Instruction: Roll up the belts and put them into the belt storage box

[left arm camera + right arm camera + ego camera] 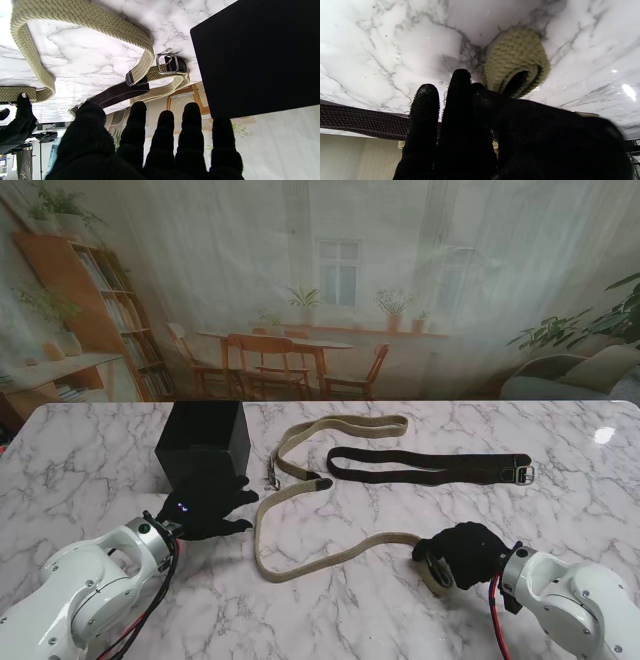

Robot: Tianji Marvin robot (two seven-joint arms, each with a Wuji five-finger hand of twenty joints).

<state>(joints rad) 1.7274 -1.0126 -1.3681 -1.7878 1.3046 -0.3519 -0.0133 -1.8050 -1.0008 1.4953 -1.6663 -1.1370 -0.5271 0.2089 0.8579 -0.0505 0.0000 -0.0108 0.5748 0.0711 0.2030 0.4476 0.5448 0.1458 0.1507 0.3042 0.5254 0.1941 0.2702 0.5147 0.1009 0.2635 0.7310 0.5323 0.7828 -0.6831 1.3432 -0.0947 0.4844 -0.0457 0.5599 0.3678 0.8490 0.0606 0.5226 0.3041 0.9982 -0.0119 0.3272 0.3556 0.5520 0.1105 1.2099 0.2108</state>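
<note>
The beige woven belt [330, 552] lies in a long winding line across the table's middle. Its near end is coiled into a small roll [517, 62], and my right hand [465, 555] is closing on that roll. A second beige belt's metal buckle [168, 63] lies beside the black belt storage box [205, 442]. A dark brown belt [430, 467] lies flat farther from me, folded in a long loop. My left hand [205, 508] hovers open just in front of the box, fingers [162, 130] spread and holding nothing.
The marble table [90, 470] reaches a printed backdrop at the far side. The dark belt's buckle [523, 473] sits toward the right. The second beige belt's loop [345, 425] curls right of the box.
</note>
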